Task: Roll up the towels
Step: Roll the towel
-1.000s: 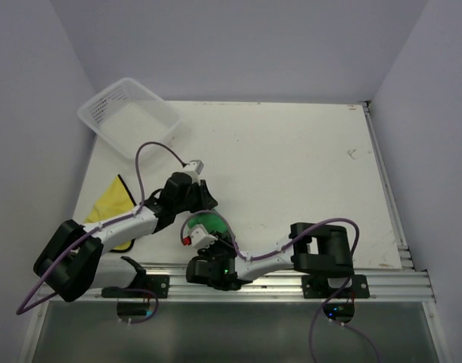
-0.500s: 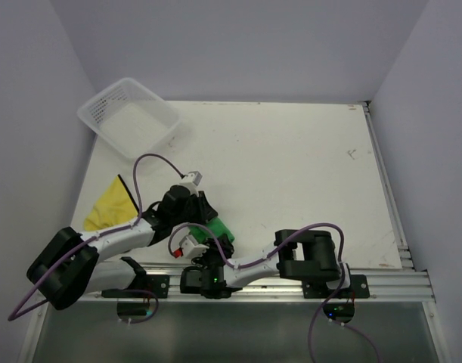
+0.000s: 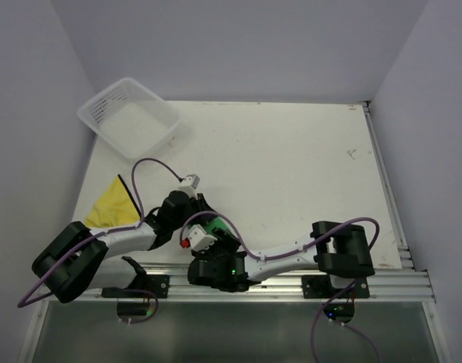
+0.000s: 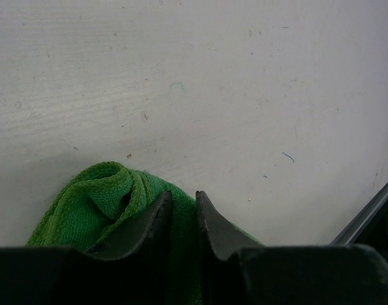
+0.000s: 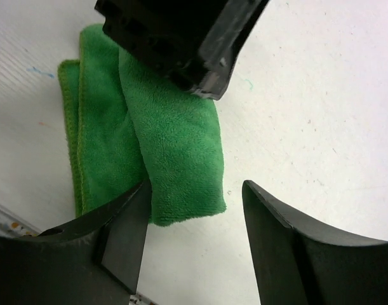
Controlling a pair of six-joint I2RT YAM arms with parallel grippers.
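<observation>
Near edge: aluminium rail (image 3: 382, 278) carries both arm bases; green indicator lit on R arm just behind it.

R arm folded across to left-centre. right gripper (image 5: 195, 187) spread wide, holding nothing; its one finger (image 5: 127, 235) overlaps near edge of green towel (image 5: 174, 152), the other stands over bare table (image 4: 213, 76) beside the cloth.

Green towel lies near front edge, left of centre, folded lengthwise into approx. three overlapping layers, long edges parallel, one short end facing R wrist cam.

left gripper (image 4: 183, 196) sits on towel's other end, fingers drawn nearly together, green cloth filling the narrow slit: clamped on a fold. A loose hump of cloth rises beside its finger (image 4: 157, 219).

White camera module (image 3: 196, 236) on R wrist bears a red mark; any lettering too small to read. Purple cable (image 3: 140, 170) loops over L arm.

Table surface: scuffs, small blue flecks, no legible writing.

yellow towel (image 3: 110, 206) flat at left edge, black border showing, near end hidden under L arm, apart from green towel.

Far left corner: white mesh basket (image 3: 106, 136), tilted against side wall
</observation>
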